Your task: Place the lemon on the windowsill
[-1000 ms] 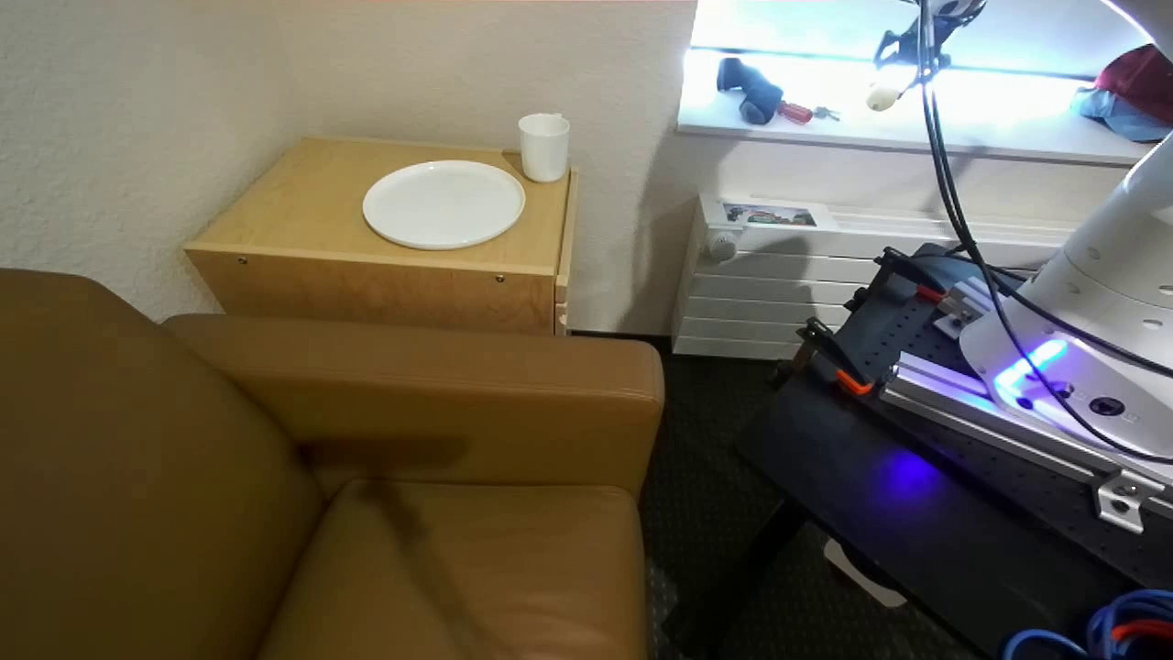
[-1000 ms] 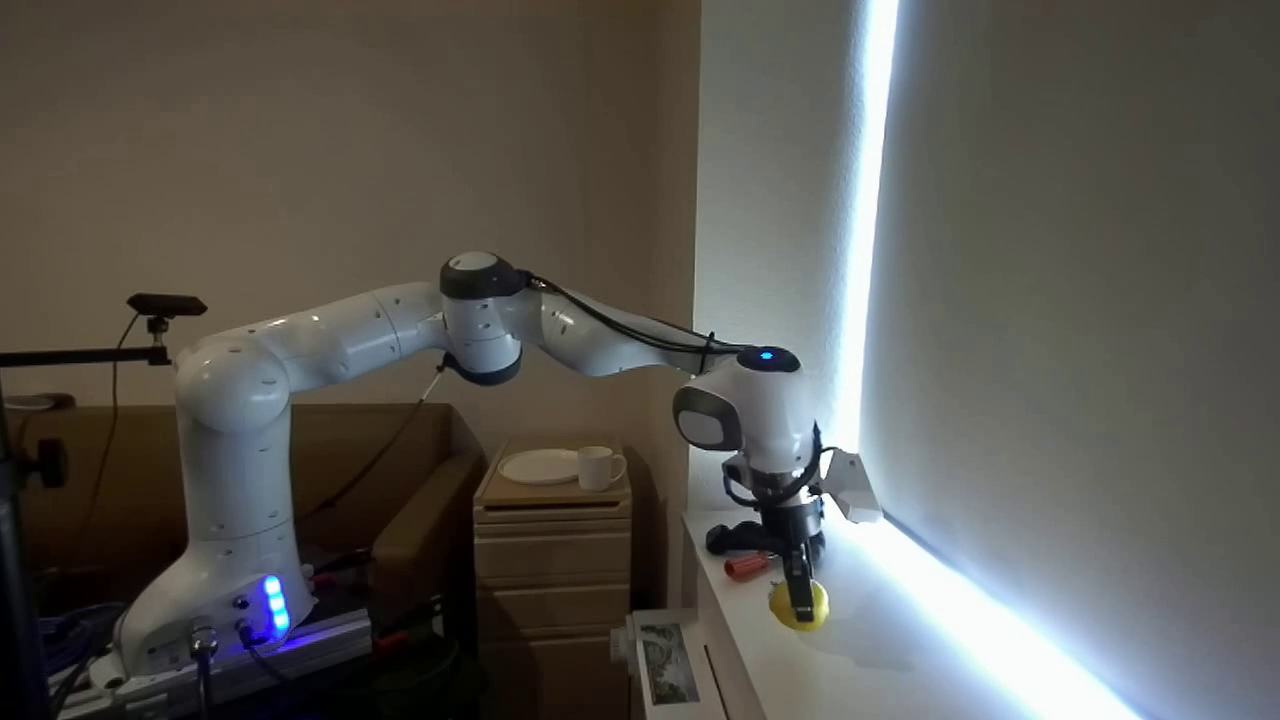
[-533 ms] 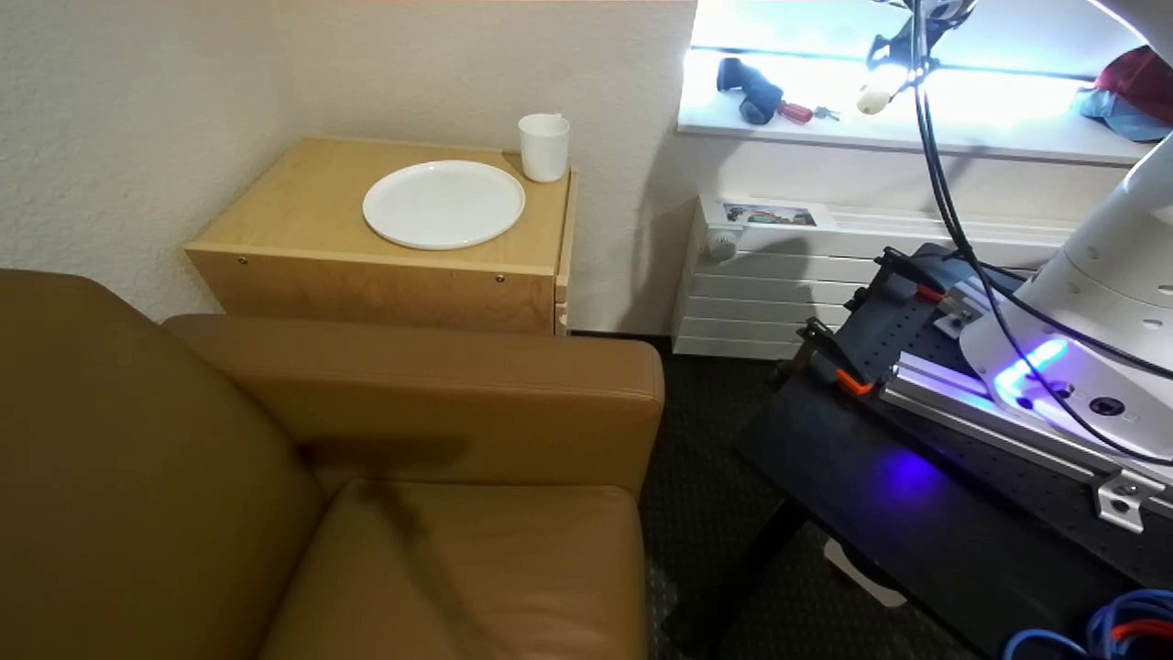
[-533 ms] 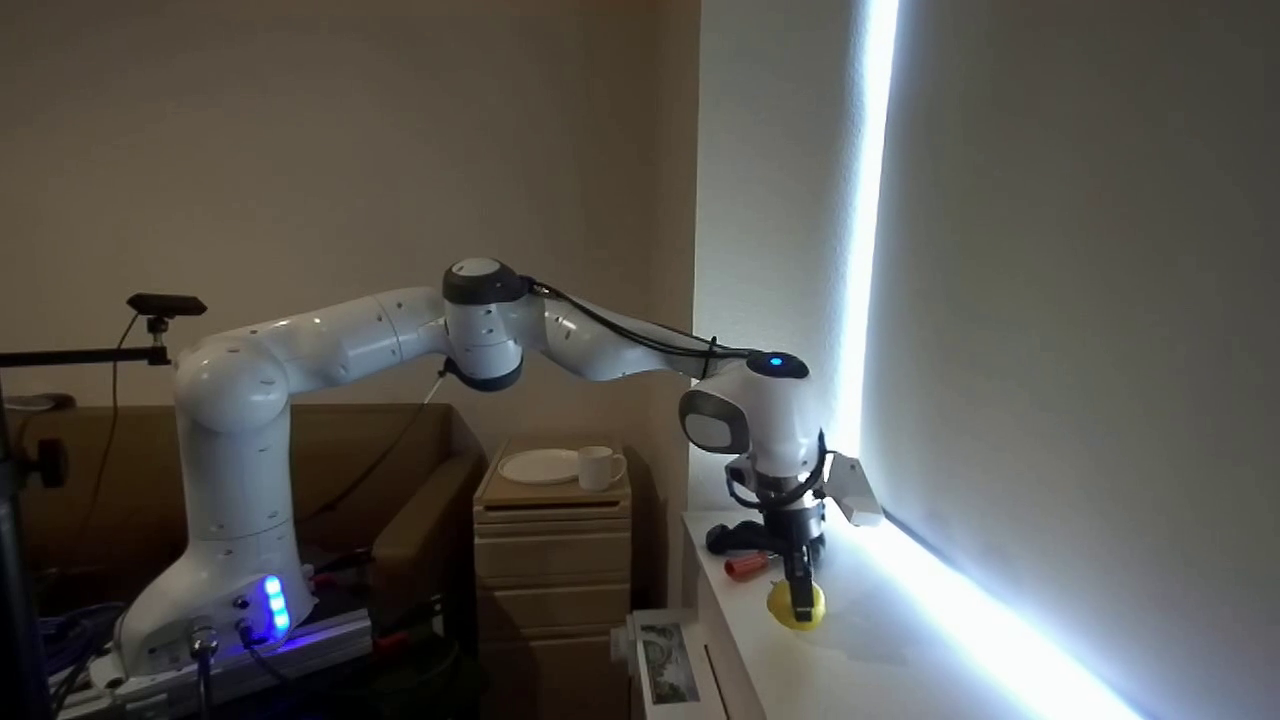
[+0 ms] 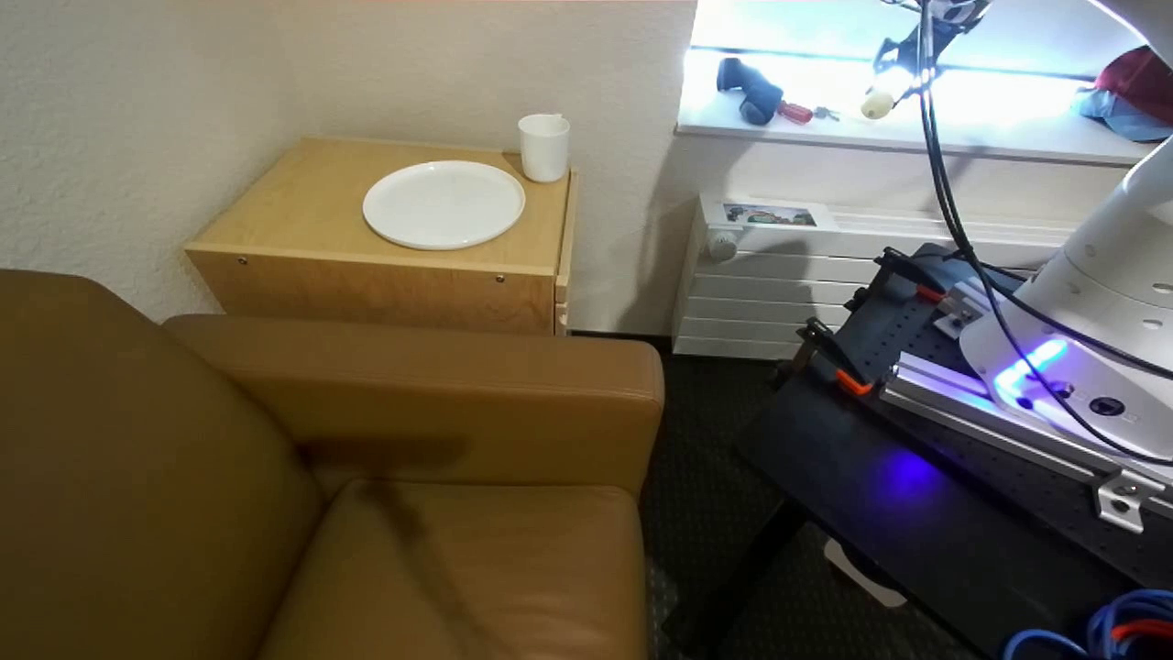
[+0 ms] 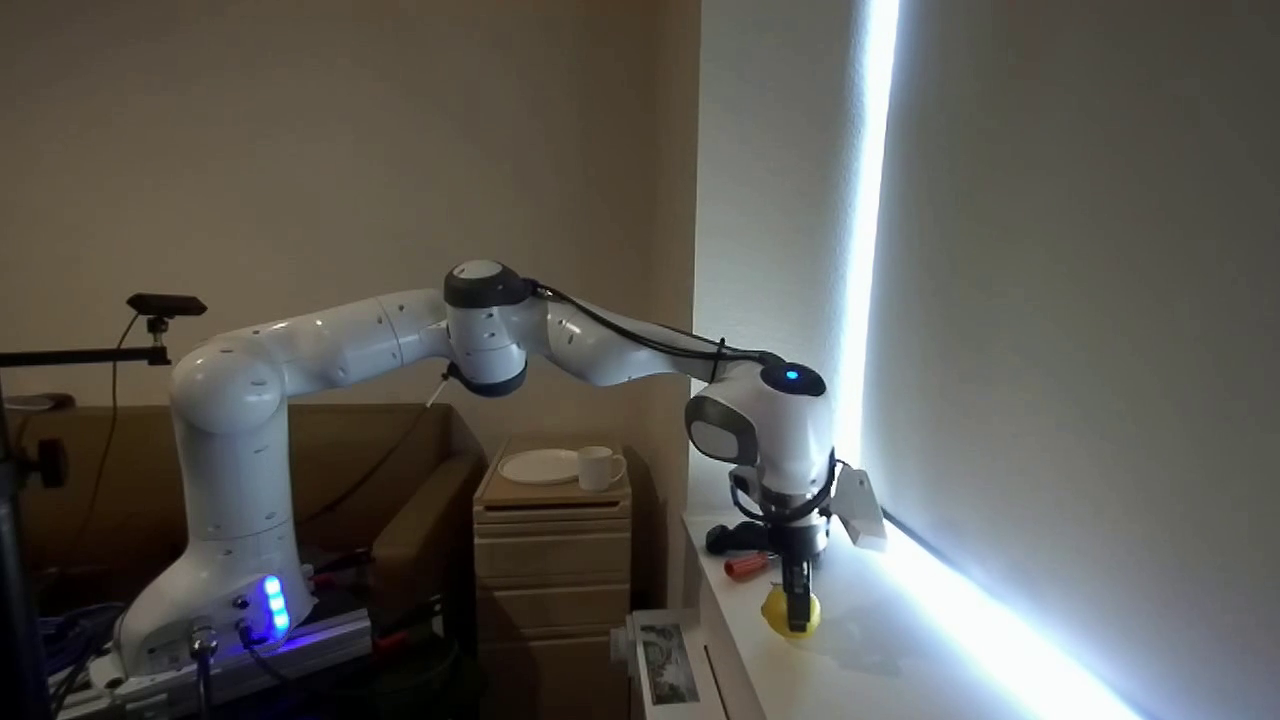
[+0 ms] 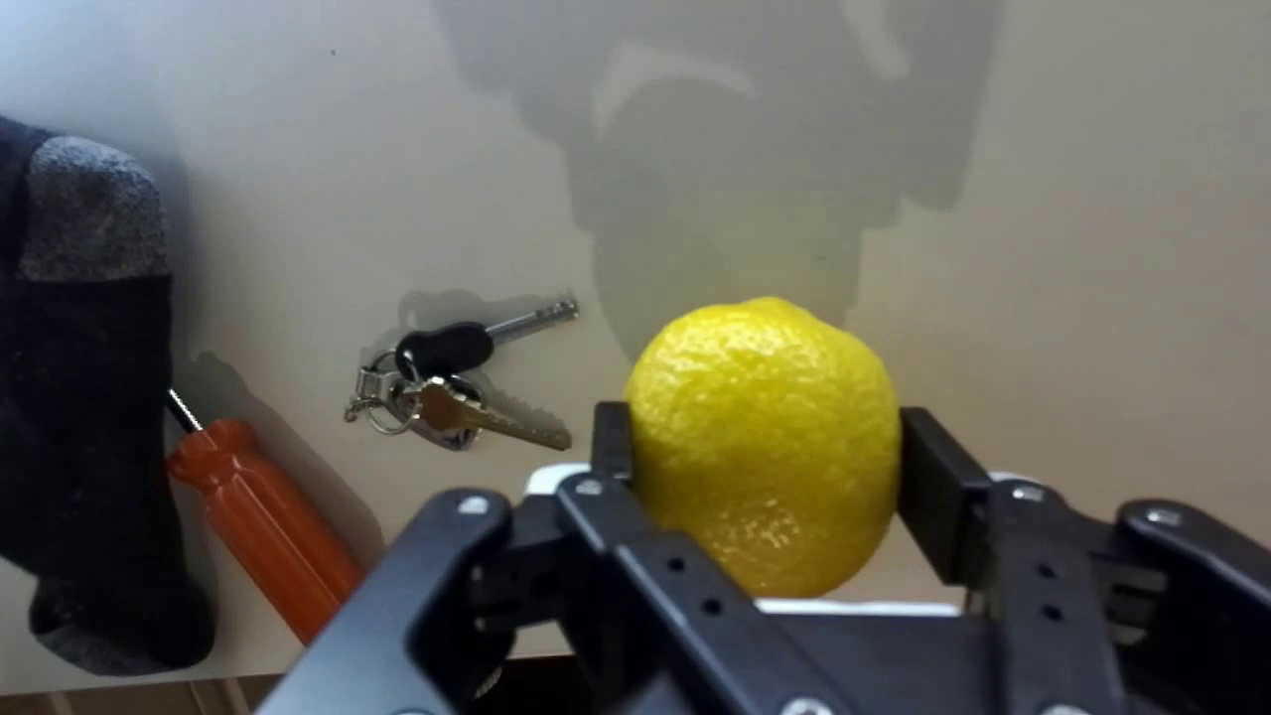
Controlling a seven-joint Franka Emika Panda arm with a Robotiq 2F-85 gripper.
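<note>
The yellow lemon (image 7: 765,447) is between the two black finger pads of my gripper (image 7: 770,452), which touch it on both sides. In both exterior views the gripper (image 6: 797,610) holds the lemon (image 6: 773,612) (image 5: 877,104) over the white windowsill (image 6: 850,690). The windowsill (image 7: 1072,258) lies below the lemon in the wrist view, with the shadow of gripper and lemon falling on it. The lemon's underside is hidden in the wrist view, and I cannot tell how wide the gap to the ledge is.
A set of keys (image 7: 447,387), a red-handled screwdriver (image 7: 278,526) and a dark sock (image 7: 89,397) lie left of the lemon on the ledge. A red and blue cap (image 5: 1136,87) lies at its far end. A white plate (image 5: 444,204) and white cup (image 5: 544,147) stand on the wooden cabinet.
The arm's wrist has lowered a little and shifted slightly. The lemon has moved slightly down with the gripper, which stays shut on it. The things on the ledge have not moved.
</note>
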